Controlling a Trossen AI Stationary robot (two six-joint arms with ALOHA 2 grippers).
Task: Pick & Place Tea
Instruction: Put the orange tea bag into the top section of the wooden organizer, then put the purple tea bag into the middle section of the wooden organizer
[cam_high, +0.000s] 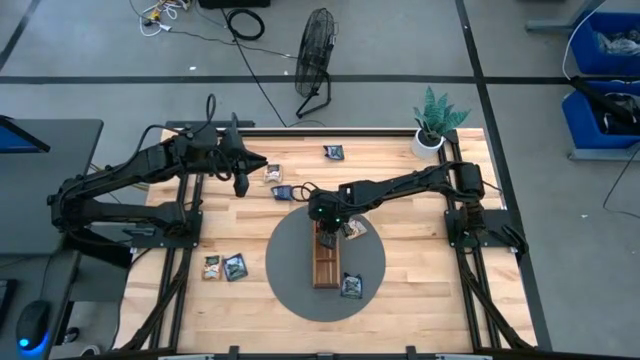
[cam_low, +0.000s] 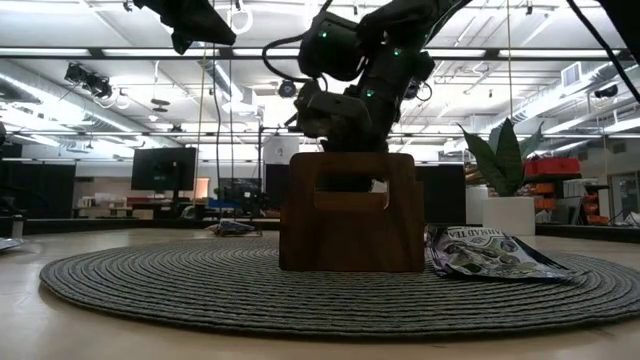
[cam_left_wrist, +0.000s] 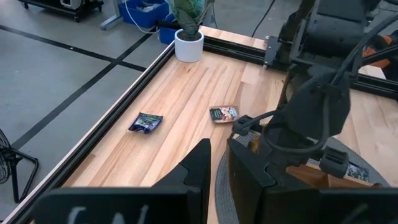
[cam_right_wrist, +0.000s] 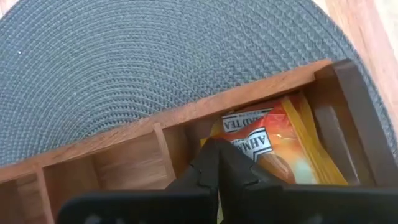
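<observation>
Tea sachets lie scattered over the wooden table (cam_high: 400, 170) and around a round dark woven mat (cam_high: 290, 250), on which a long narrow wooden divided tray (cam_high: 326, 262) stands. The right gripper (cam_right_wrist: 214, 163) is down over the tray's end compartment, the one farthest from the table's front edge, its fingers pressed together on an orange sachet (cam_right_wrist: 280, 146) that sits in that compartment; in the high view this gripper (cam_high: 326, 228) shows at the tray's far end. The neighbouring compartments seen in the right wrist view hold nothing.

The left gripper (cam_high: 241, 180) hangs above the table's back left part, clear of the mat, its fingers (cam_left_wrist: 196, 165) set a narrow gap apart with nothing between them.

On the mat, one dark sachet (cam_high: 352, 286) lies just beside the tray near its front end, and another (cam_high: 356, 228) lies just right of the tray's far end; the low view shows the one (cam_low: 490, 252) near the front end flat on the mat beside the tray's end wall. Off the mat, two sachets (cam_high: 224, 267) lie side by side near the left edge, an orange and white sachet (cam_high: 273, 173) and a blue one (cam_high: 283, 191) lie near the left gripper, and a dark one (cam_high: 334, 152) lies near the back edge. A potted plant (cam_high: 432, 125) stands at the back right corner.
</observation>
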